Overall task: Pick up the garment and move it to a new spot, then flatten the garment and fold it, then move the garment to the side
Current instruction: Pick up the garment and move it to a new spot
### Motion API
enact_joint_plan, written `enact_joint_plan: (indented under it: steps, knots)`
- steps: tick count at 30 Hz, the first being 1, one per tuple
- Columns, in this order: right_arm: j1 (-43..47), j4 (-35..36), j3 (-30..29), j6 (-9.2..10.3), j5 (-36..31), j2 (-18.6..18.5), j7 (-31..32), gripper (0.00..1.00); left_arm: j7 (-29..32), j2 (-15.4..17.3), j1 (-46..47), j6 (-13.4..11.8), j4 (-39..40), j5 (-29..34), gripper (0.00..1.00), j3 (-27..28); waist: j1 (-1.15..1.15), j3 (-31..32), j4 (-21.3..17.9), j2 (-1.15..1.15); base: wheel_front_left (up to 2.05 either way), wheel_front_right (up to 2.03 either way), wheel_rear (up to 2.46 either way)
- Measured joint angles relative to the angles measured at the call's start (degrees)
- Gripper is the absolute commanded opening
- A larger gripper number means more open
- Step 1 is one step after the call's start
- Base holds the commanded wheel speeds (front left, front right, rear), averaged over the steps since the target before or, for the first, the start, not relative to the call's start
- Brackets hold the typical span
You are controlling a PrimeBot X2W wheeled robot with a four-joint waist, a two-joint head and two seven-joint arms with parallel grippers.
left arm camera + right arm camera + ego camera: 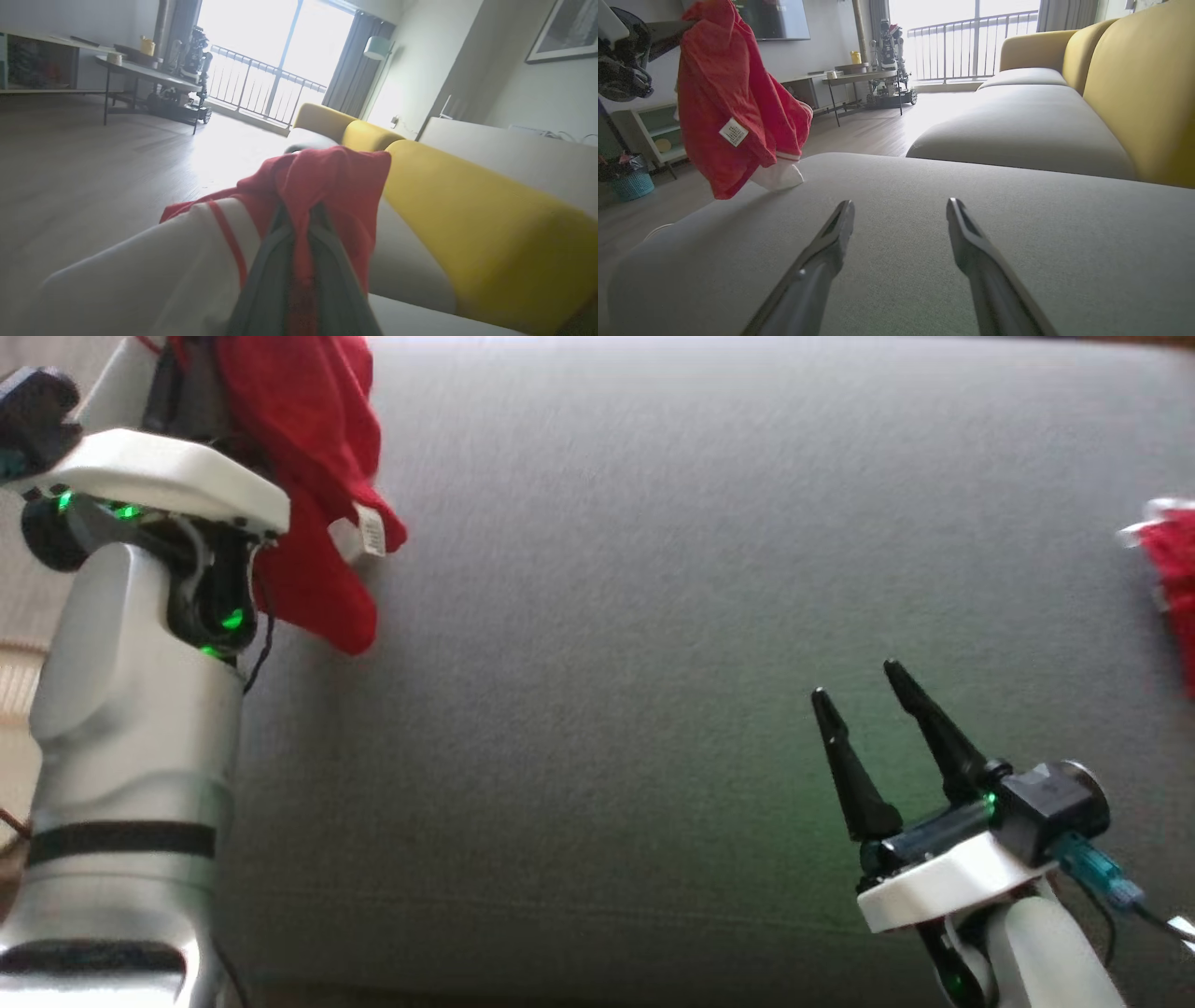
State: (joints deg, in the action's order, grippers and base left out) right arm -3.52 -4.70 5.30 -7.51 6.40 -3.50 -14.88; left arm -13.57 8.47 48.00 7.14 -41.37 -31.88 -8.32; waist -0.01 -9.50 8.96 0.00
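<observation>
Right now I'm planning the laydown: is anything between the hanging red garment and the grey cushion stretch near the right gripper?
Nothing visible does. The garment hangs from the left gripper at the cushion's left edge, and the surface across to the open right gripper lies bare. A red cloth scrap sits at the far right.

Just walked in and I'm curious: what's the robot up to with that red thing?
The left claw is shut on a red garment, holding it up over the left end of the grey sofa seat. The right claw is open and empty, low over the seat. Flattening and folding are not yet done.
</observation>
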Motion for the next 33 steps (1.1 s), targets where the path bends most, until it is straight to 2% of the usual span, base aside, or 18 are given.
enact_joint_plan:
  steps: [5, 11, 15, 21, 25, 28, 33]
  knots:
    - [0.65, 0.97, 0.15, 0.00, 1.32, 0.22, 0.00, 1.00, 4.20, -0.38, -3.50, -0.20, 9.55, -1.31, 0.00, -1.33, 0.00, 3.60, -3.58, 0.00, 0.00, 0.00, 0.00]
    - [0.70, 2.69, -0.65, 0.00, 2.33, 0.23, 0.00, 1.00, 9.73, -3.70, -6.86, -3.65, 19.86, -2.68, 0.00, -3.92, 0.00, 5.40, -8.98, 0.00, 0.00, 0.00, 0.00]
    - [0.70, 3.24, -0.51, 0.00, 2.86, 0.30, 0.00, 1.00, 13.74, -5.13, -7.99, -6.19, 23.53, -4.93, 0.00, -5.20, 0.00, 5.35, -12.68, 0.00, 0.00, 0.00, 0.00]
    - [0.46, 4.60, -1.27, 0.00, 3.86, 0.32, 0.00, 1.00, 15.44, -6.09, -9.60, -8.48, 24.21, -5.19, 0.00, -9.71, 0.00, 3.61, -17.00, 0.00, 0.00, 0.00, 0.00]
    - [-0.75, 5.60, -1.59, 0.00, 4.61, 0.34, 0.00, 1.00, 15.22, -6.55, -10.63, -9.34, 20.93, -5.17, 0.00, -14.21, 0.01, 0.37, -19.71, 0.00, 0.00, 0.00, 0.00]
    - [-2.77, 6.43, -1.93, 0.00, 5.30, 0.40, 0.00, 1.00, 14.19, -6.53, -12.07, -9.31, 17.49, -5.52, 0.00, -18.58, 0.01, -2.44, -21.63, 0.00, 0.00, 0.00, 0.00]
    - [-3.78, 6.80, -2.89, 0.00, 5.37, 0.42, 0.00, 1.00, 13.27, -6.41, -15.35, -9.13, 14.92, -11.14, 0.00, -28.50, 0.02, -6.60, -24.36, 0.00, 0.00, 0.00, 0.00]
